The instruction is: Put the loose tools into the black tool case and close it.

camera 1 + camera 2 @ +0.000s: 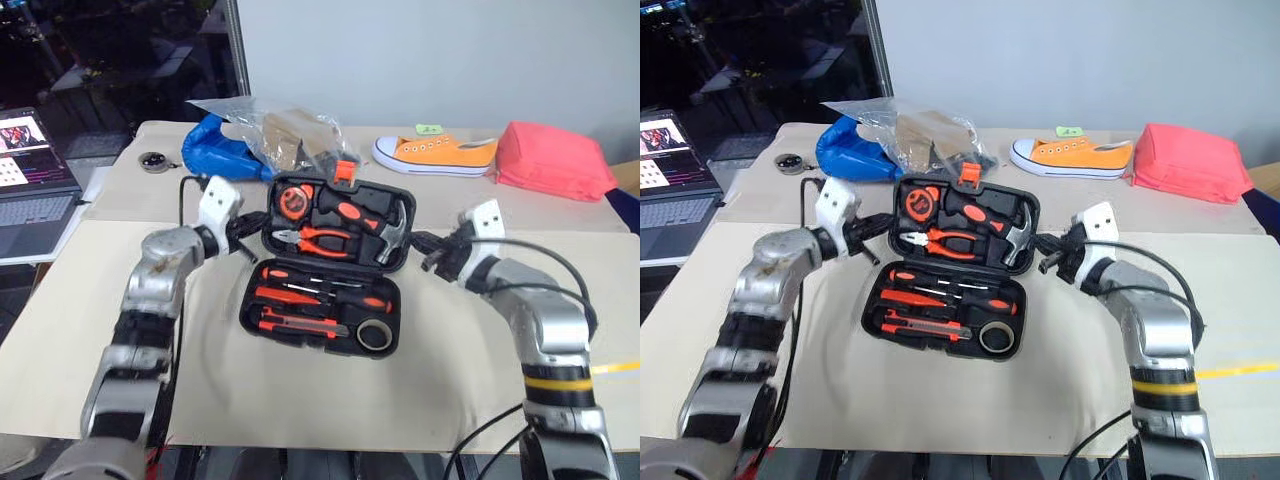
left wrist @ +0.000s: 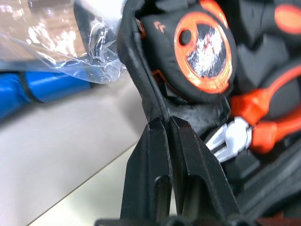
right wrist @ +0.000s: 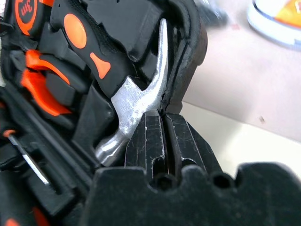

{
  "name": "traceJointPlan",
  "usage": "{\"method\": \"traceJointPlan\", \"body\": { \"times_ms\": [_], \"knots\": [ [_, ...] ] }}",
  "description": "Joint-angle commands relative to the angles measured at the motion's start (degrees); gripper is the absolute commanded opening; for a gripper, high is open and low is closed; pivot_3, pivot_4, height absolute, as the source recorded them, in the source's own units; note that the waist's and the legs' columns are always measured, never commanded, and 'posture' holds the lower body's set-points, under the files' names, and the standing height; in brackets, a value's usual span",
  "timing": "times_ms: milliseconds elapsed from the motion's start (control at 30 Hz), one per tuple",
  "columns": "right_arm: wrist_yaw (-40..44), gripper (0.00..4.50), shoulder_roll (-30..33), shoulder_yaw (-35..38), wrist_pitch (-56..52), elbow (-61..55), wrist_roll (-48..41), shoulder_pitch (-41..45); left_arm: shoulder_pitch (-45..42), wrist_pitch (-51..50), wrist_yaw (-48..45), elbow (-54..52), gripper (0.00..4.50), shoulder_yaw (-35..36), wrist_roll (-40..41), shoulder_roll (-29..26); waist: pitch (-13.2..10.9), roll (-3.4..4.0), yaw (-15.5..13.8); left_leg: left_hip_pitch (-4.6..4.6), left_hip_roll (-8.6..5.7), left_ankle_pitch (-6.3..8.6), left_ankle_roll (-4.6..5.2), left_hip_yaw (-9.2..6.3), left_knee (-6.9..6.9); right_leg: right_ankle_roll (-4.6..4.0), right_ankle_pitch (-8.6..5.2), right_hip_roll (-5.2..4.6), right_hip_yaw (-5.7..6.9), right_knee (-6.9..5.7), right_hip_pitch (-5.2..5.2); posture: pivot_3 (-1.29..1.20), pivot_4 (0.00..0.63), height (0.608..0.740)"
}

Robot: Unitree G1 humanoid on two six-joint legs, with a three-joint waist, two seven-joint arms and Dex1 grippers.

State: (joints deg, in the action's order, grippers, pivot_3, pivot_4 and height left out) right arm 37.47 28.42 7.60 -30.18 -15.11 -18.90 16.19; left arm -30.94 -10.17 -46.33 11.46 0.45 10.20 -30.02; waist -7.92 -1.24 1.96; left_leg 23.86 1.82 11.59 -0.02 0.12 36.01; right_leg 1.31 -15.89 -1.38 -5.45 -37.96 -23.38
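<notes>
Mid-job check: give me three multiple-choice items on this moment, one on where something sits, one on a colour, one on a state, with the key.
1. Where is the hammer?
A. in the far half of the black tool case
B. on the laptop
C. inside the sneaker

2. What colour is the sneaker?
A. green
B. orange with a white sole
C. black

3. How does the case stand?
A. shut and latched
B. upside down
C. open, tools in its slots

Key: 1 A, the hammer lies beside the pliers in the far half. 2 B, as seen at the table's far edge. 3 C, both halves face up, with my left gripper and right gripper shut at the far half's side edges.
</notes>
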Motion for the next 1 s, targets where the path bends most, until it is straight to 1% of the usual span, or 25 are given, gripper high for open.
{"method": "traceJointPlan", "body": {
  "times_ms": [33,100,133,200,233,300,333,367,400,433,467,533,567,633,733,767,800,833,900,967,1000],
  "knots": [
    [6.3,0.03,2.7,-5.9,12.7,-11.4,3.0,-8.0,7.0,10.0,-3.9,-7.0,0.00,-3.7,-3.2,-2.4,0.0,0.05,-0.2,-0.05,-0.01,0.00,0.00,0.01,0.00,0.01,0.00,-0.03,-0.01,0.06,0.05,0.00,0.150,0.740],
    [6.7,0.03,3.8,-7.2,15.4,-14.0,4.4,-12.3,9.7,11.5,-4.2,-8.4,0.00,-3.1,-3.0,-3.9,0.1,0.07,-0.1,-0.25,-0.02,0.05,0.04,0.05,-0.02,0.03,-0.03,-0.08,-0.05,0.23,0.32,0.00,0.150,0.740],
    [7.0,0.03,4.8,-7.9,17.8,-14.9,6.0,-14.6,11.0,12.0,-4.2,-8.9,0.00,-2.6,-3.0,-4.8,0.1,0.06,0.1,-0.49,-0.03,0.05,0.04,0.11,-0.01,0.03,-0.03,-0.10,-0.07,0.49,0.50,0.00,0.150,0.740],
    [7.8,0.03,7.6,-8.8,24.4,-15.4,10.6,-19.4,14.4,11.0,-5.0,-10.9,0.00,-0.4,-1.0,-6.8,0.0,0.02,0.4,-1.24,0.00,0.04,0.04,0.19,0.03,0.01,-0.12,-0.06,-0.03,0.62,1.33,0.00,0.150,0.740],
    [8.0,0.03,8.5,-8.9,26.5,-15.3,11.9,-20.7,15.4,10.3,-5.2,-11.7,0.00,0.4,-0.1,-7.3,0.0,0.01,0.6,-1.45,0.02,0.04,0.04,0.30,0.03,0.26,-0.32,-0.06,-0.05,0.63,1.49,0.00,0.150,0.740],
    [7.6,0.03,10.9,-7.2,30.3,-12.8,14.5,-24.3,20.0,6.5,-8.5,-15.2,0.00,4.1,5.4,-10.0,0.0,-0.02,0.9,-1.77,0.10,0.02,0.05,0.55,0.03,0.33,-0.37,-0.06,-0.06,0.64,1.75,0.00,0.150,0.740],
    [8.0,0.00,12.5,-5.2,32.4,-11.2,15.1,-26.6,23.0,2.4,-10.8,-17.1,0.69,7.2,9.7,-12.1,0.0,-0.04,0.9,-1.98,0.17,0.02,0.04,0.64,0.03,0.30,-0.36,-0.04,-0.06,0.63,1.93,0.00,0.150,0.740],
    [8.7,0.00,13.9,-2.5,33.7,-9.7,14.3,-28.5,26.1,-1.3,-13.2,-18.6,0.87,10.7,13.6,-14.6,0.0,-0.07,1.0,-2.27,0.22,0.02,0.04,0.70,0.01,0.14,-0.46,-0.04,-0.06,0.65,2.15,0.00,0.150,0.740],
    [9.7,0.35,15.1,-0.8,34.2,-8.9,13.3,-29.9,28.3,-4.1,-14.6,-19.7,1.39,13.4,16.2,-16.5,0.0,-0.11,1.0,-2.44,0.31,0.02,0.04,0.75,-0.01,-0.12,-0.61,-0.07,-0.10,0.64,2.24,0.00,0.150,0.740],
    [10.9,0.73,16.5,0.3,34.1,-8.5,12.2,-31.1,30.2,-6.3,-15.8,-20.6,1.79,15.7,18.4,-18.2,0.0,-0.13,0.9,-2.43,0.49,0.02,0.04,0.78,-0.02,-0.15,-0.66,-0.08,-0.11,0.64,2.22,0.00,0.150,0.740],
    [12.3,1.00,17.6,1.3,32.9,-8.5,10.8,-32.3,31.9,-8.3,-16.8,-21.4,2.16,17.6,20.2,-19.8,-0.1,-0.35,0.5,-2.45,0.51,0.02,0.04,0.83,-0.02,-0.12,-0.67,-0.08,-0.09,0.65,2.23,0.00,0.150,0.740],
    [17.7,1.70,21.2,4.2,28.1,-10.3,5.1,-36.6,36.7,-12.6,-20.4,-24.4,2.88,22.7,24.3,-23.2,-0.2,-0.36,0.0,-2.25,0.54,0.02,0.05,1.00,0.00,-0.04,-0.67,-0.11,0.03,0.75,2.13,0.00,0.150,0.740],
    [20.0,1.73,22.6,5.6,26.1,-11.3,2.6,-38.3,38.9,-14.5,-21.9,-26.1,3.20,25.1,26.2,-24.4,-0.2,-0.34,0.0,-2.07,0.74,0.01,0.05,1.18,0.01,0.06,-0.63,-0.20,0.04,0.76,2.00,0.00,0.150,0.740],
    [23.7,1.73,24.9,7.9,21.9,-13.9,-2.8,-40.9,42.2,-18.7,-23.3,-30.7,3.20,29.3,30.7,-25.9,-0.2,-0.32,0.0,-1.89,0.83,0.02,0.04,1.47,-0.04,0.18,-0.56,-0.30,0.00,0.80,1.88,0.00,0.150,0.740],
    [29.0,1.73,28.4,8.6,18.5,-17.7,-7.5,-43.4,45.9,-25.0,-23.8,-38.5,3.20,33.6,37.5,-27.2,-0.2,-0.37,0.0,-1.81,0.83,0.09,0.01,1.48,-0.10,0.15,-0.58,-0.34,0.01,0.89,1.89,0.00,0.150,0.740],
    [29.7,1.19,29.0,8.3,16.4,-19.2,-10.0,-43.4,47.0,-26.4,-23.9,-40.8,3.27,34.5,39.3,-27.3,-0.2,-0.36,0.0,-1.77,0.85,0.09,0.00,1.48,-0.08,0.21,-0.62,-0.32,0.01,0.89,1.85,0.00,0.150,0.740],
    [30.0,1.07,29.4,7.1,14.6,-20.8,-11.8,-42.7,47.9,-27.1,-24.1,-42.9,3.27,35.1,40.5,-27.3,-0.2,-0.37,0.1,-1.76,0.86,0.09,0.00,1.48,-0.10,0.39,-0.72,-0.32,0.01,0.90,1.81,0.00,0.150,0.740],
    [30.3,0.73,29.7,5.6,13.5,-22.0,-12.6,-42.0,48.4,-27.6,-24.0,-44.5,3.27,35.5,41.3,-27.3,-0.2,-0.37,0.1,-1.75,0.87,0.09,0.00,1.48,-0.09,0.38,-0.73,-0.30,0.00,0.90,1.79,0.00,0.150,0.740],
    [30.1,0.02,29.4,0.1,13.6,-23.2,-9.9,-39.6,48.9,-28.2,-23.7,-47.5,3.27,35.5,42.3,-27.5,-0.2,-0.40,0.2,-1.77,0.93,0.09,-0.01,1.48,-0.09,0.35,-0.72,-0.24,-0.02,0.88,1.78,0.00,0.150,0.740],
    [28.8,0.02,28.4,-6.2,14.8,-21.9,-3.9,-36.0,48.9,-28.4,-23.0,-50.2,3.27,34.8,43.1,-27.3,-0.2,-0.47,0.2,-1.79,1.01,0.09,-0.01,1.48,-0.08,0.16,-0.75,-0.16,-0.03,0.88,1.75,0.00,0.150,0.740],
    [26.5,0.02,26.9,-9.0,14.9,-20.2,-0.6,-33.4,48.5,-28.6,-21.8,-51.3,3.27,34.3,43.8,-27.1,-0.2,-0.49,0.2,-1.79,1.01,0.09,-0.01,1.48,-0.08,0.00,-0.81,-0.15,-0.03,0.87,1.70,0.00,0.150,0.740]
  ]
}}
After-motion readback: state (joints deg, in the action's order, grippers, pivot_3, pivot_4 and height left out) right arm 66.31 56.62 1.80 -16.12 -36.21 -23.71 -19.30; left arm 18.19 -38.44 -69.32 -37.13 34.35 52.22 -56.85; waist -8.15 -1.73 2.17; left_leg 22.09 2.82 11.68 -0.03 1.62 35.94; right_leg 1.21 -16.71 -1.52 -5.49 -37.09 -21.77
